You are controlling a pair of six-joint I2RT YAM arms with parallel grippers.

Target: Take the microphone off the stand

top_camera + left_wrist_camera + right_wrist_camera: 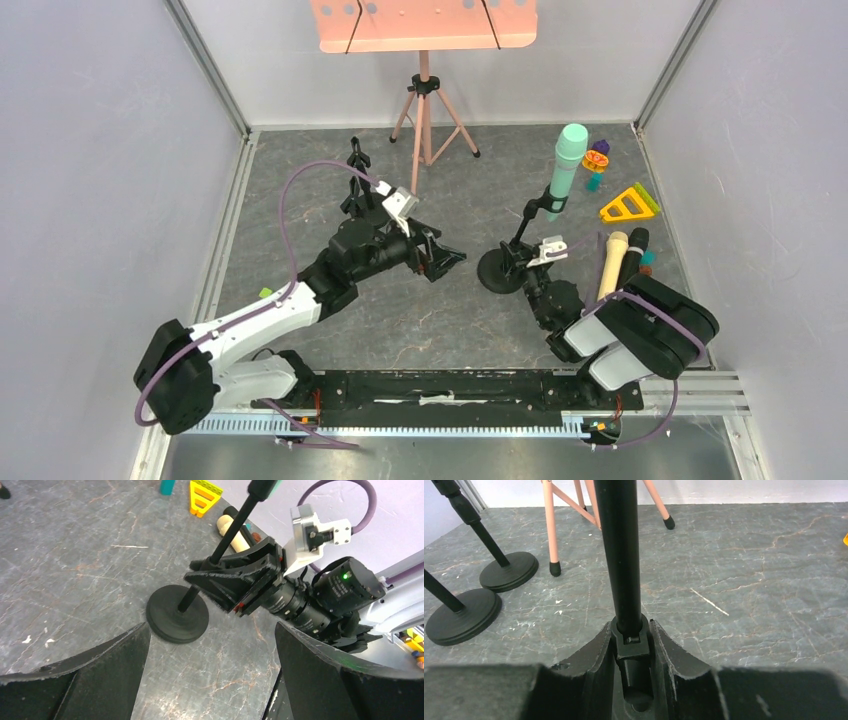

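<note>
A mint-green microphone (568,163) stands tilted in the clip of a black stand (503,270) with a round base, right of centre. My right gripper (523,266) is shut on the stand's pole just above the base. In the right wrist view the pole (619,555) rises from between the closed fingers (591,660). My left gripper (448,262) is open a little left of the base, touching nothing. In the left wrist view the stand's base (177,614) lies ahead of its spread fingers (115,660), and the right gripper (225,577) clamps the pole.
A pink music stand (424,100) on a tripod stands at the back. Two bare black stands (509,570) (461,615) are at the back left. A cream microphone (612,262), a black microphone (633,255) and colourful toys (628,205) lie at the right wall.
</note>
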